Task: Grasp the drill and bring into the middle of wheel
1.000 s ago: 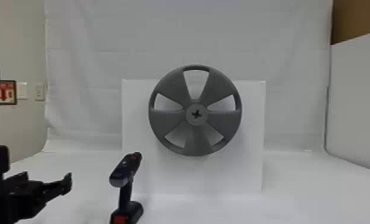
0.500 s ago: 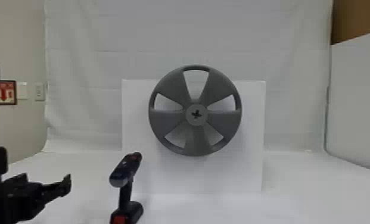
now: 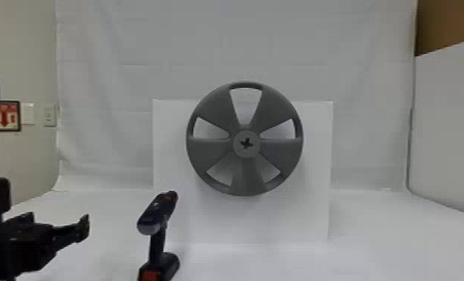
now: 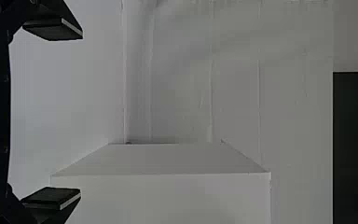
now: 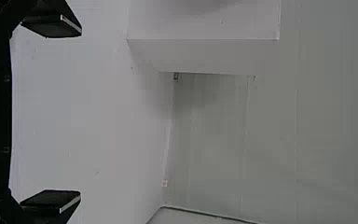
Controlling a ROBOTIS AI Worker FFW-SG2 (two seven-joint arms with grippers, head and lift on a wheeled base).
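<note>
Lab-like space, white cloth backdrop, wall sign

Drill black, perhaps navy on top, red at base; wheel grey; block white

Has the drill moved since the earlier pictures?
No: in the head view, the drill stands in the same place, below and left of the wheel.
</note>
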